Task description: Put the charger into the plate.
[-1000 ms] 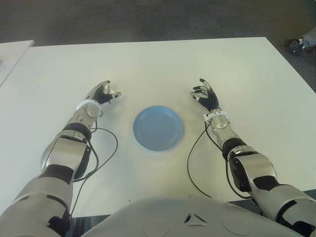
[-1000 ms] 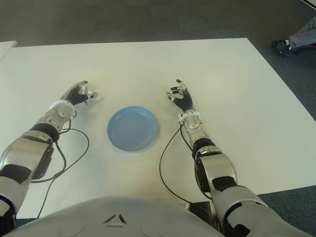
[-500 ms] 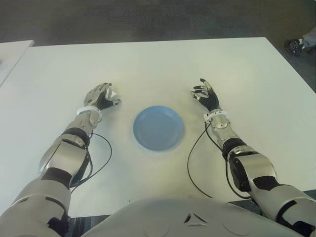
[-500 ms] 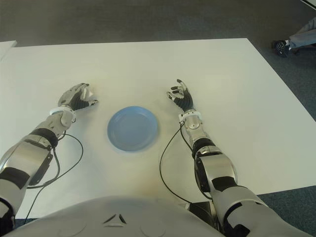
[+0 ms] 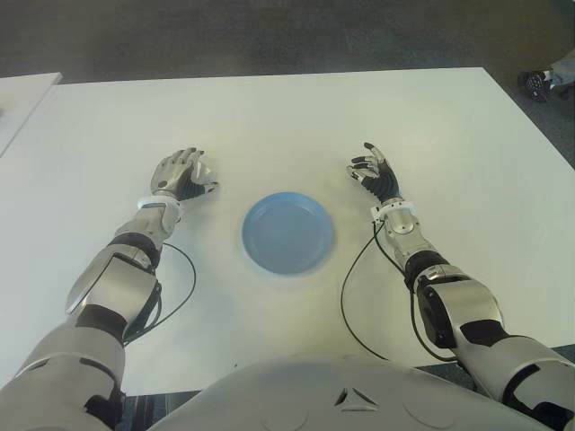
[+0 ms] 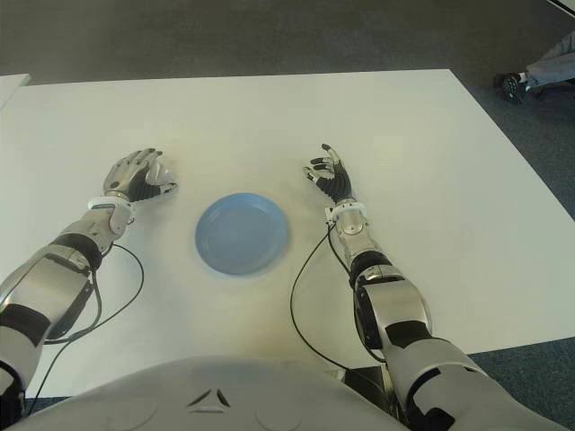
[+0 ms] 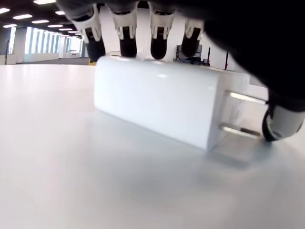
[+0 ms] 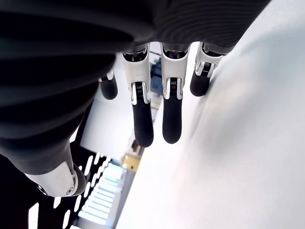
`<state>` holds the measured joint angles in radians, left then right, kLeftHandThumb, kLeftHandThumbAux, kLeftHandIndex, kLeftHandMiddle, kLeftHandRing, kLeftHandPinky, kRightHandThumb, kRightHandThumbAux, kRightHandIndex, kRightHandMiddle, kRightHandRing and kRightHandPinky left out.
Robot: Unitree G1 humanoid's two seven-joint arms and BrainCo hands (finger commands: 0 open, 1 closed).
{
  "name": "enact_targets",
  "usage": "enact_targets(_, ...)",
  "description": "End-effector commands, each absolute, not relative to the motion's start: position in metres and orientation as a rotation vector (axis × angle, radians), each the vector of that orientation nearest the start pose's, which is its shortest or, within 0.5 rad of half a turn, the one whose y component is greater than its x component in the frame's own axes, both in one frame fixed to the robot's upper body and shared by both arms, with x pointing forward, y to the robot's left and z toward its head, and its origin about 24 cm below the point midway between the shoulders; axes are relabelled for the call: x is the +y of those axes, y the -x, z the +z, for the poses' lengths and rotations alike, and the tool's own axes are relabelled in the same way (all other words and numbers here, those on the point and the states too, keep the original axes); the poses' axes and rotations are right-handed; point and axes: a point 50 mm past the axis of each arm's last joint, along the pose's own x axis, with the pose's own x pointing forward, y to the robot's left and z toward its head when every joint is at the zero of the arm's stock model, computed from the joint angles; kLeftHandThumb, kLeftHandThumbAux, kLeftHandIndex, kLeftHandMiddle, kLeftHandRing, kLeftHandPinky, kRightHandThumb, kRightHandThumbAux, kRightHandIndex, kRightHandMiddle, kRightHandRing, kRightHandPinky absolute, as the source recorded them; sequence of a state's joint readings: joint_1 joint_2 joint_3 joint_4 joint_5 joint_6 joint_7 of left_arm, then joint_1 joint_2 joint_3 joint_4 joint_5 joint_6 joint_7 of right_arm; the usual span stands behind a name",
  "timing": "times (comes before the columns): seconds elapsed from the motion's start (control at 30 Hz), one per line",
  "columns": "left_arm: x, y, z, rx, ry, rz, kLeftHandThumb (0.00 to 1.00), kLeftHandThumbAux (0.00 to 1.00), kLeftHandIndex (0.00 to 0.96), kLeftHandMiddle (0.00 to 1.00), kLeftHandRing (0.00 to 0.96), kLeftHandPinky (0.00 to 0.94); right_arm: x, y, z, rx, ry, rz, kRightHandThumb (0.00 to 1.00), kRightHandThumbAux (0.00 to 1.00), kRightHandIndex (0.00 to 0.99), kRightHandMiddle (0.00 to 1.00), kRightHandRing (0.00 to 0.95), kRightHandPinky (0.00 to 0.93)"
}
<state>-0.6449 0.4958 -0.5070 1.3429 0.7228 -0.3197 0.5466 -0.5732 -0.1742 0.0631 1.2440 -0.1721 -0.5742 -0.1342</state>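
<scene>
The charger (image 7: 162, 102) lies flat on the white surface (image 5: 296, 117) to the left of the blue plate (image 5: 287, 233), well apart from it, under the left hand (image 5: 181, 174). It looks a small, stiff, light block with smooth, likely slippery sides, and two bare prongs stick out of one end. The long flat sides seem the best place to take hold, thumb against one and fingers against the other, clear of the prongs. The left fingers (image 7: 126, 33) are spread open at its top edge and the thumb sits by the prongs, but they do not grip it yet.

A second ago that hand lay more on its side; it has since rolled palm-down over the charger. The right hand (image 5: 374, 175), right of the plate, is unchanged, fingers loosely spread and empty.
</scene>
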Motion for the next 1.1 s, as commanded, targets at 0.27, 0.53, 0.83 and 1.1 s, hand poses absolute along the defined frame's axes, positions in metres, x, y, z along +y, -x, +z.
enact_targets(0.27,0.2696,-0.3008,-0.015,0.142,-1.605,-0.154,0.028,0.467,0.0,0.0,0.0,0.0,-0.1508,-0.2844,-0.0583,0.297,0.389,0.18,0.0,0.637,0.054,0.321,0.289,0.183)
enact_targets(0.53,0.2704,-0.2996,-0.016,0.143,-1.626,-0.171,0.018,0.455,0.0,0.0,0.0,0.0,-0.1505,-0.2844,-0.0581,0.294,0.396,0.182,0.0,0.642,0.056,0.321,0.289,0.214)
enact_targets(0.83,0.2707,-0.2994,-0.0172,0.176,-1.581,-0.162,0.031,0.46,0.0,0.0,0.0,0.0,-0.1509,-0.2842,-0.0582,0.294,0.397,0.182,0.0,0.657,0.06,0.331,0.297,0.204)
enact_targets(1.1,0.2704,-0.2993,-0.0181,0.199,-1.548,-0.161,0.03,0.465,0.0,0.0,0.0,0.0,-0.151,-0.2848,-0.0577,0.293,0.395,0.185,0.0,0.668,0.056,0.333,0.296,0.2)
